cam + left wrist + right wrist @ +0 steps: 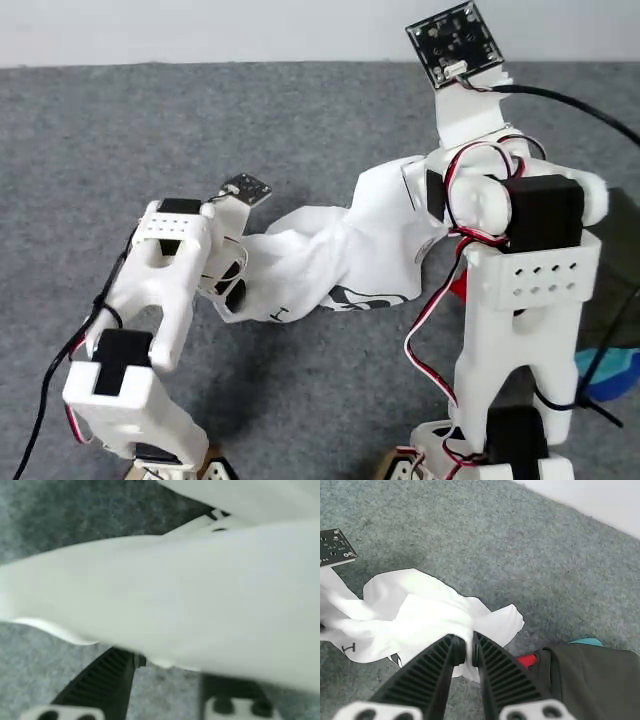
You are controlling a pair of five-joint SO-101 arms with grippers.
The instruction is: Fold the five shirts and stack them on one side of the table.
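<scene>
- Here, a white shirt [340, 250] stretches, bunched and creased, between the two arms over the middle of the grey table [300, 110].
- The right gripper [468, 652] is pinched closed on the shirt's right edge, with cloth squeezed between its black fingers [430, 675].
- The left gripper [232, 283] sits at the shirt's left end with cloth draped across it; I cannot tell whether it grips the cloth.
- Dark print shows on the shirt's near fold.
- To the right, beside the right arm, a red garment [527, 660], a dark garment [590, 675] and a teal garment [585, 641] lie close together.
</scene>
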